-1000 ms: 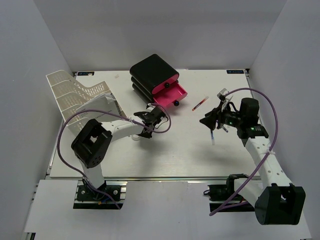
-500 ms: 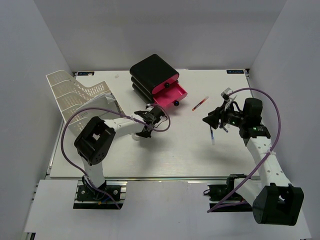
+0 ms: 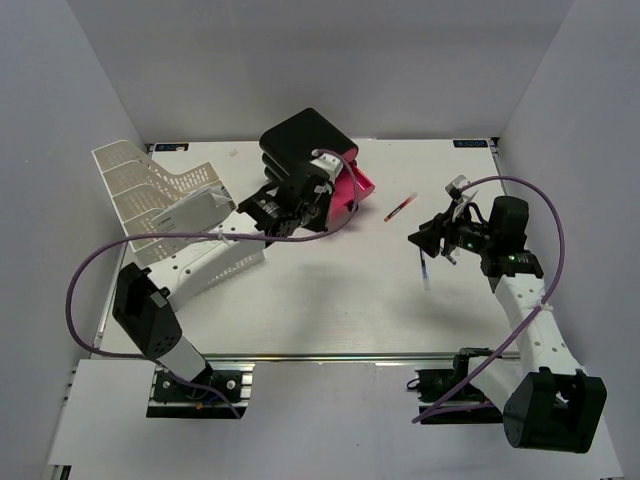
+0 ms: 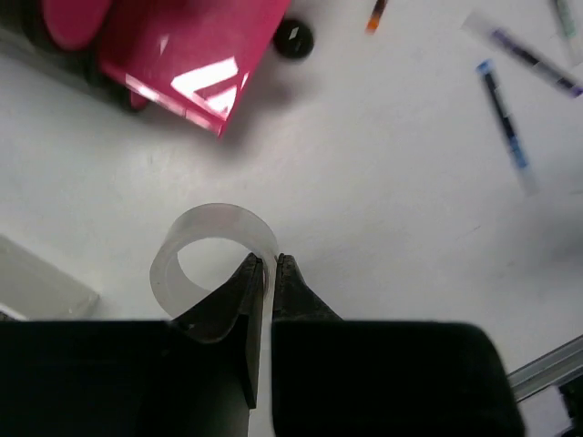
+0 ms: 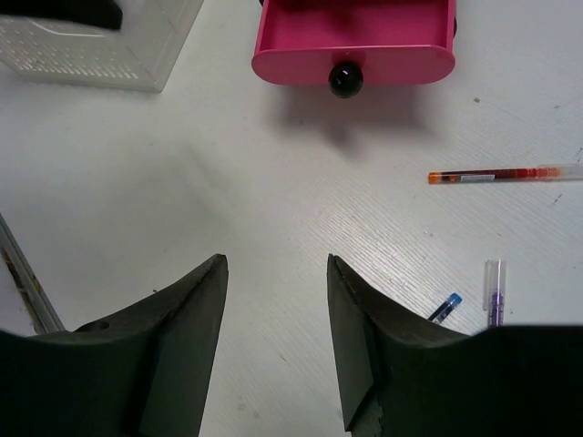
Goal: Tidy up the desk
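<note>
On the white desk [image 3: 330, 310] stands a black drawer unit [image 3: 300, 140] with its pink drawer [image 3: 357, 187] pulled open. My left gripper [image 3: 325, 205] hangs just in front of that drawer, shut on the wall of a translucent tape ring [image 4: 164, 273]; in the left wrist view the left gripper [image 4: 270, 261] pinches the ring's right side above the bare desk. My right gripper [image 3: 420, 240] is open and empty over the desk's right half, also seen in the right wrist view as the right gripper [image 5: 276, 262]. Near it lie a red pen [image 3: 400, 207] and a blue pen [image 3: 426, 272].
A white mesh tray [image 3: 140, 185] stands tilted at the back left, beside the left arm. A clear purple-inked pen [image 5: 493, 291] lies next to the blue pen [image 5: 446, 306]. The drawer's black knob [image 5: 346, 78] faces the right gripper. Grey walls enclose the desk.
The left gripper closed on the tape ring, then the left arm stretched out and carried it from mid-desk up to the pink drawer's front. The right arm barely moved.
</note>
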### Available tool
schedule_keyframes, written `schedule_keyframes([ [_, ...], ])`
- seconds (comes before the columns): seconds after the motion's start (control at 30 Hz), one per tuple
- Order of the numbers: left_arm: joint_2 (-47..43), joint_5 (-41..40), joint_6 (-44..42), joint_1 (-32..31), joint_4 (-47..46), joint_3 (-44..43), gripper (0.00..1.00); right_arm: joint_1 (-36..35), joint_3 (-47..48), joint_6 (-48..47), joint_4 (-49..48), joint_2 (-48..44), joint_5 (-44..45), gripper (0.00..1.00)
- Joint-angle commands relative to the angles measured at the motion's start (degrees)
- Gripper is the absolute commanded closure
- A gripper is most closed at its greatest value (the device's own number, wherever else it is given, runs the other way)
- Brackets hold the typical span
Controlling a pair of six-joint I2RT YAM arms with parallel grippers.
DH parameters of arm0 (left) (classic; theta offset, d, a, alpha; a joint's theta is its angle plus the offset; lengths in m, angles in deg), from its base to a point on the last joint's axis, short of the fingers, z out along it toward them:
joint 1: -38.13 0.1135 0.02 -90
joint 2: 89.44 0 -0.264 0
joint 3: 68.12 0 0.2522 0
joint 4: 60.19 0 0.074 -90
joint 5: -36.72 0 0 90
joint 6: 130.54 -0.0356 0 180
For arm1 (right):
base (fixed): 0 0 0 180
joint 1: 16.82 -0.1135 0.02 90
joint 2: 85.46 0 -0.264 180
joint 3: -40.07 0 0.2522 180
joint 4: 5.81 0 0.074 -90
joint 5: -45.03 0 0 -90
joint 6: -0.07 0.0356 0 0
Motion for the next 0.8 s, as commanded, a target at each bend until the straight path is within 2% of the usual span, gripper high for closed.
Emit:
schedule_keyframes([
  [0.0, 0.5, 2.3, -3.4, 0.0, -2.5, -6.1, 1.00, 0.4, -0.9, -0.3, -0.9, -1.0, -0.8, 0.47],
  [0.17, 11.2, -0.4, -3.2, 0.0, -3.1, -16.1, 1.00, 0.5, -0.9, -0.3, -1.0, -1.0, -0.5, 0.47],
  [0.23, 15.6, -4.1, -2.3, 0.0, -2.3, -21.2, 1.00, 0.6, -0.9, -0.4, -1.0, -1.0, -0.4, 0.47],
  [0.5, 22.9, -10.5, -0.5, 0.0, -2.4, -28.1, 1.00, 0.7, -0.9, -0.5, -1.2, -1.4, -0.5, 0.47],
  [0.77, 28.4, -13.5, -1.0, 1.1, -1.6, -33.2, 1.00, 1.0, -0.9, -0.6, -1.1, -1.6, -0.6, 0.47],
])
